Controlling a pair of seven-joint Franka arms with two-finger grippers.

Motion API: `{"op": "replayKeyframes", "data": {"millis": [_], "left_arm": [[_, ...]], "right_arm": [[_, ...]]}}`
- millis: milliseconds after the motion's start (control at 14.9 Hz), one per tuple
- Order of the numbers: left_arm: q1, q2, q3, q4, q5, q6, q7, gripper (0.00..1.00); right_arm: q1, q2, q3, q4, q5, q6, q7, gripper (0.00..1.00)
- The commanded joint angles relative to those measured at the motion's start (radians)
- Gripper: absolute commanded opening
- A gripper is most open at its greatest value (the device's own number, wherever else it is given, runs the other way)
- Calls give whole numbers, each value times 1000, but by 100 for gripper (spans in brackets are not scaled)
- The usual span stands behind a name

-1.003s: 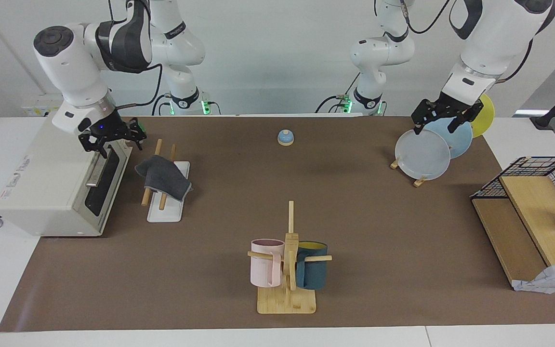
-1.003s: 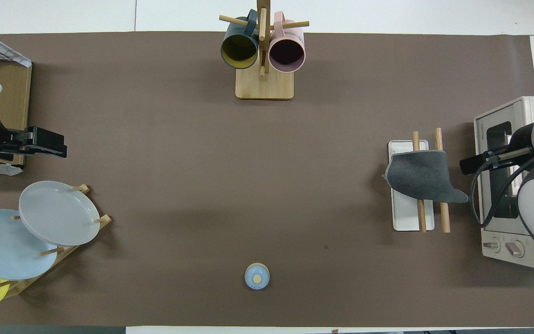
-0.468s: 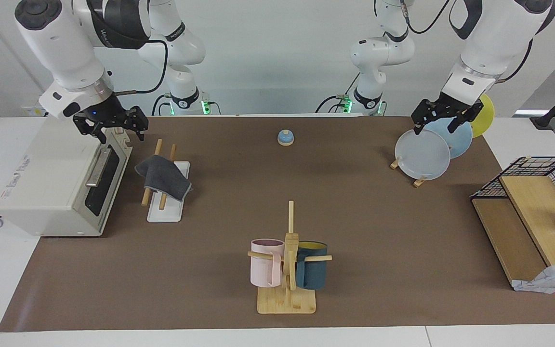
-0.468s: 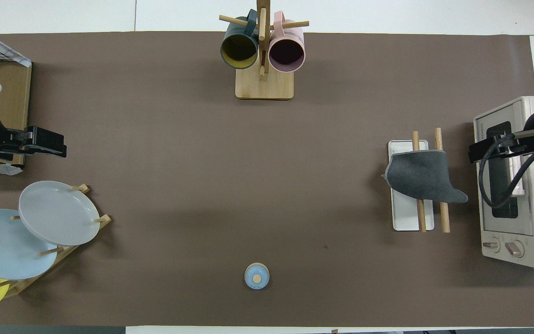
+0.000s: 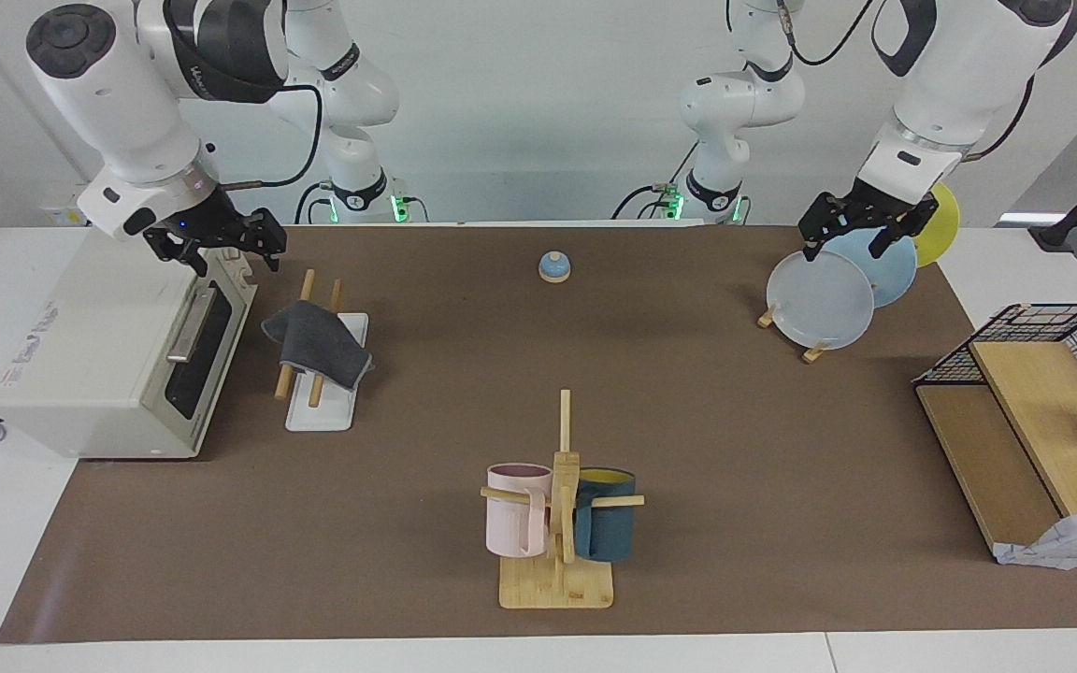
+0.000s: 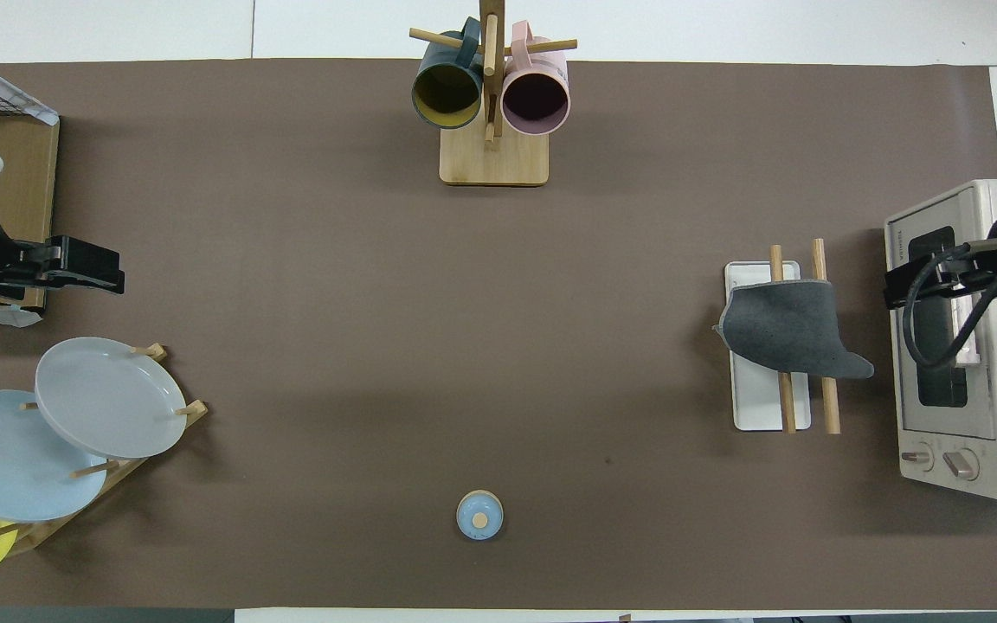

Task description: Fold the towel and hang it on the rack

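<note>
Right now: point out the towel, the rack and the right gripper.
towel (image 5: 319,342), facing view, middle of the grey folded cloth.
rack (image 6: 758,414), overhead view, bare white base.
right gripper (image 5: 232,257), facing view, midway between its fingertips, over the toaster oven (image 5: 90,374).

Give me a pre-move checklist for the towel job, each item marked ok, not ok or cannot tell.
1. Towel is on the rack: ok, it is draped over both wooden rods with its dark grey face up.
2. Towel hangs evenly: not ok, it sits skewed and one corner trails toward the toaster oven.
3. Towel is folded: cannot tell, no layers can be made out.
4. Right gripper is free of the towel: ok, it is raised over the toaster oven, empty and open.
5. Left gripper is out of the way: ok, it waits beside the plates at the left arm's end of the table.
</note>
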State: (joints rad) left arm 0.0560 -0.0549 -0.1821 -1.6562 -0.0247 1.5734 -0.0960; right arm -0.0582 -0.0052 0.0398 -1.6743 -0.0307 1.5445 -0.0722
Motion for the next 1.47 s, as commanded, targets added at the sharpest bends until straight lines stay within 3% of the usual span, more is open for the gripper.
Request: {"op": "replayKeyframes", "data": {"millis": [0, 1405], "left_arm": [[-4, -25, 9, -28, -4, 16, 2, 100], [-4, -25, 9, -28, -4, 16, 2, 100]], "right_arm": [[6, -16, -6, -19, 3, 25, 28, 100], [3, -33, 14, -15, 21, 28, 31, 100]]}}
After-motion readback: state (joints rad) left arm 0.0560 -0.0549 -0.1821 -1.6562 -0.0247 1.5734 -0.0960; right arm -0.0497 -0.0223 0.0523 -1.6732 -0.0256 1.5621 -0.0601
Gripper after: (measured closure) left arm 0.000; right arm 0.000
